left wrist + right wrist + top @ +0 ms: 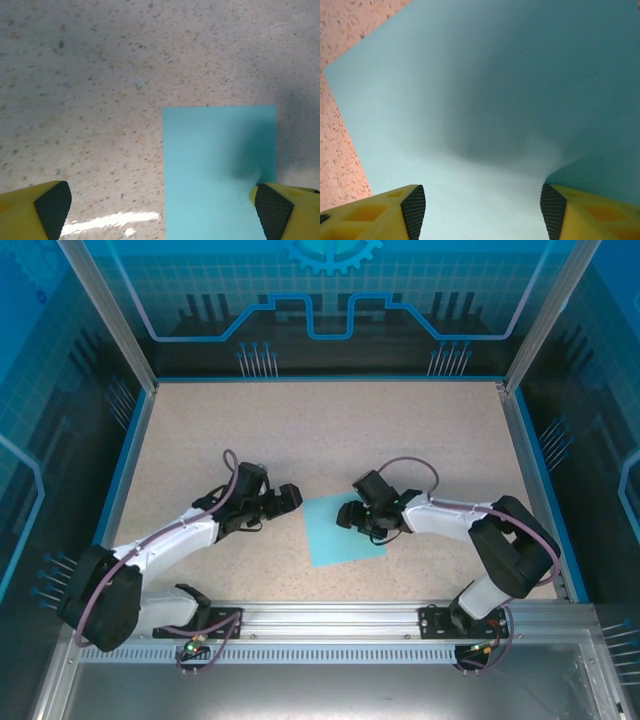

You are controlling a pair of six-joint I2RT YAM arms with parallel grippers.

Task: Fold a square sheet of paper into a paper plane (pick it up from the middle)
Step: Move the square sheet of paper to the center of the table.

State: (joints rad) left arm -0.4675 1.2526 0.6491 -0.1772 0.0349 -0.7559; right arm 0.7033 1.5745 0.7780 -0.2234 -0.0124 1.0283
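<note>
The square sheet of paper (335, 538) is light blue and lies on the speckled table between the two arms. My left gripper (287, 504) stands wide open just left of the sheet. In the left wrist view (162, 210) the sheet (217, 170) reaches in under the right fingertip (272, 210). My right gripper (352, 514) is down over the sheet's upper right part. Its jaws are apart (483, 210), both fingertips are on the paper (470, 100), and the paper lies flat between them. Nothing is pinched.
The speckled beige table (320, 430) is fenced by blue-edged walls and aluminium posts (105, 310). A metal rail (330, 620) carrying both arm bases runs along the near edge.
</note>
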